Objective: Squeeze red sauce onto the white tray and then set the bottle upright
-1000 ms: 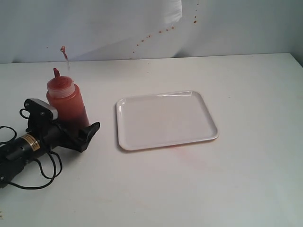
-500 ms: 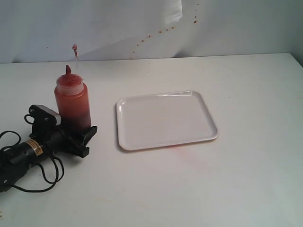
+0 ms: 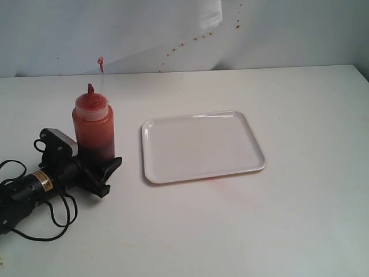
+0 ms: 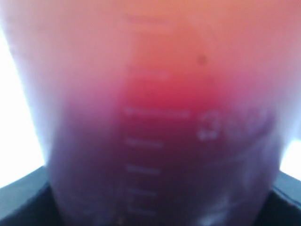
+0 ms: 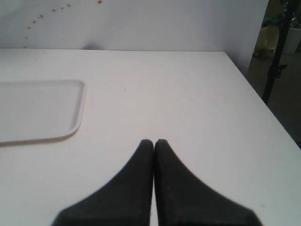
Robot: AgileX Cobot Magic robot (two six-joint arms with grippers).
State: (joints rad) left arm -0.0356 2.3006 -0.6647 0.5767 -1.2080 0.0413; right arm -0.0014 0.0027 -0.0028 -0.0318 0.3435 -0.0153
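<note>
The bottle (image 3: 93, 130) stands upright on the table left of the white tray (image 3: 202, 144), nozzle up, with its thin tethered tip cap (image 3: 100, 61) sticking up above. Red sauce shows through its clear wall. My left gripper (image 3: 101, 165) lies low on the table, shut on the bottle's base. In the left wrist view the bottle (image 4: 160, 117) fills the picture, with dark fingers (image 4: 19, 202) at its sides. The tray's surface shows plain white, and its corner (image 5: 37, 110) appears in the right wrist view. My right gripper (image 5: 154, 141) is shut on nothing, over bare table right of the tray.
A faint pinkish smear (image 3: 222, 182) marks the table at the tray's front edge. Small red splatters (image 3: 193, 39) dot the back wall. Black cables (image 3: 57, 210) trail from the left arm. The table's right edge (image 5: 263, 103) drops off beside a dark stand (image 5: 277, 52).
The bottle has gone from leaning left to standing upright, shifting a little to the right with the left gripper still round its base. The tray has not moved.
</note>
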